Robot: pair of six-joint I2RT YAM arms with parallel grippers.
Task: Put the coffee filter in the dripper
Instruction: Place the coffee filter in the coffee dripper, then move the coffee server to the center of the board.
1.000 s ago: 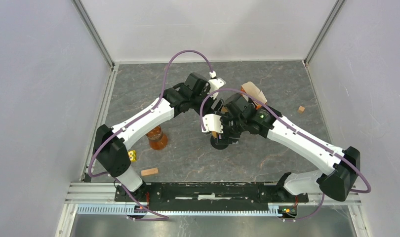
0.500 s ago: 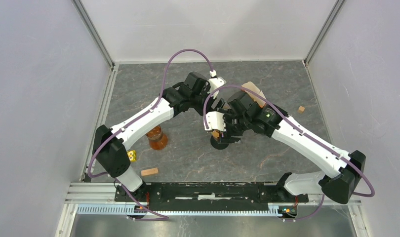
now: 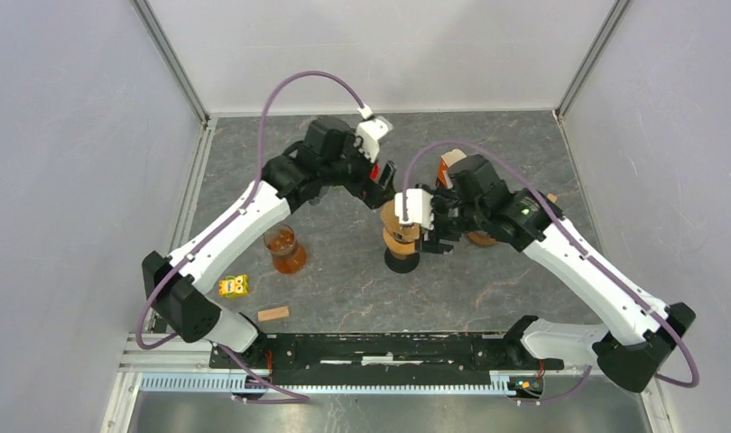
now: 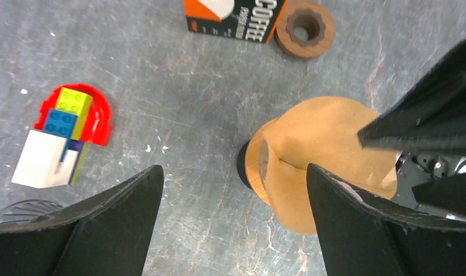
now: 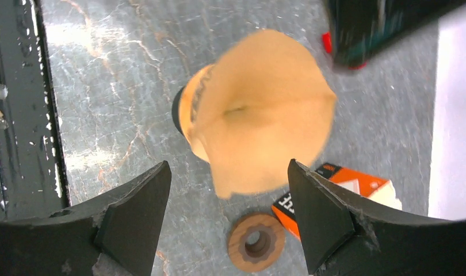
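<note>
The brown paper coffee filter (image 3: 395, 218) sits opened out on top of the dripper (image 3: 401, 245), a wooden collar on a black base. It spreads wider than the collar (image 4: 255, 167) and hides the dripper's mouth. Seen from the left wrist, the filter (image 4: 328, 155) lies to the right, just past the right fingertip. My left gripper (image 3: 380, 183) hangs open above and behind the dripper, holding nothing (image 4: 233, 172). My right gripper (image 3: 437, 233) is open just right of it, above the filter (image 5: 259, 109), with nothing held (image 5: 228, 167).
An orange coffee filter box (image 3: 452, 164) and a wooden ring (image 5: 255, 242) lie behind and right of the dripper. A glass of amber liquid (image 3: 285, 250), a yellow toy (image 3: 233, 286) and a wooden block (image 3: 272, 314) are to the left. Toy bricks on a red piece (image 4: 64, 129) lie nearby.
Both grippers have opened wider and drawn back from the dripper, the left arm up and back, the right mainly up. The filter is let go and now shows on the dripper.
</note>
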